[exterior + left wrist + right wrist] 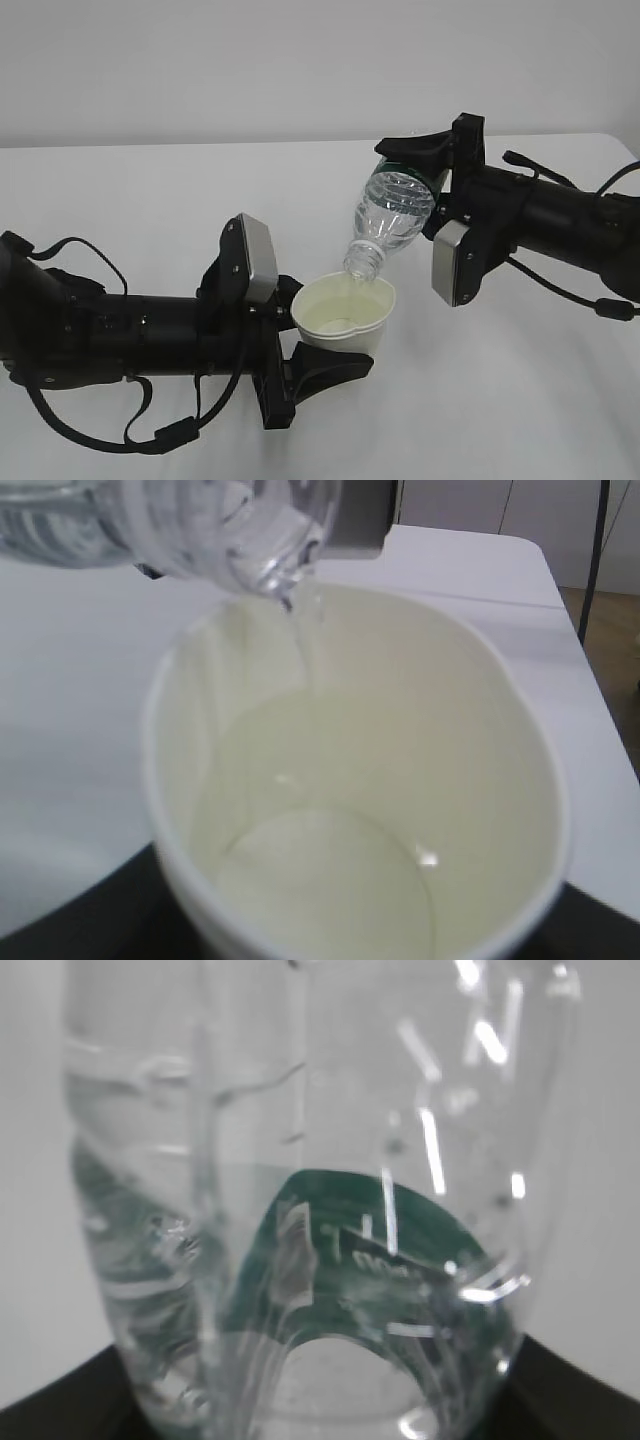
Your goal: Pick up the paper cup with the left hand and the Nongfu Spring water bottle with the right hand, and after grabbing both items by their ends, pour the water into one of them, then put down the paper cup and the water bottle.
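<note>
Small white tapered paper cup (345, 318), cream inside, clamped by left gripper (300, 340); clear ribbed green-labelled bottle (392, 208) tilted, clamped by right gripper (440, 175), water (305, 630) streaming into cup.

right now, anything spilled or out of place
Nothing stands out. The bottle is tipped mouth-down over the cup, and the water runs inside the rim. No puddle shows on the table.
</note>
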Robot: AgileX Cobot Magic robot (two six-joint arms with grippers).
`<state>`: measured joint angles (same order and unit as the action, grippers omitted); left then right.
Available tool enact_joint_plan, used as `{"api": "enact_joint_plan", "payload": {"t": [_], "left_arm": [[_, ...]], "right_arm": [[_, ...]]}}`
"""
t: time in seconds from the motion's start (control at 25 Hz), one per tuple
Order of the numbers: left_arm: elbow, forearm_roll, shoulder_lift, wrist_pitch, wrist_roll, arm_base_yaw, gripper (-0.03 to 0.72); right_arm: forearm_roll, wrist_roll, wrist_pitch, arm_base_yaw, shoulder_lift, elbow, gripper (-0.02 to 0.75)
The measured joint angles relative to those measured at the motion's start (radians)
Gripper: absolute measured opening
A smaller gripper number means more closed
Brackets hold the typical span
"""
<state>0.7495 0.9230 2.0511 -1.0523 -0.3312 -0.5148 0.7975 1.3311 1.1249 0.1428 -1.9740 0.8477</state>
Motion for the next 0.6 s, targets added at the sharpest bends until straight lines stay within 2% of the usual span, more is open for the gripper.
{"api": "enact_joint_plan", "payload": {"t": [0.6], "left_arm": [[0.000, 0.000, 0.000, 0.000, -0.002, 0.000, 0.456]], "right_arm": [[0.000, 0.019, 0.000, 0.000, 0.000, 0.000, 0.467]]}}
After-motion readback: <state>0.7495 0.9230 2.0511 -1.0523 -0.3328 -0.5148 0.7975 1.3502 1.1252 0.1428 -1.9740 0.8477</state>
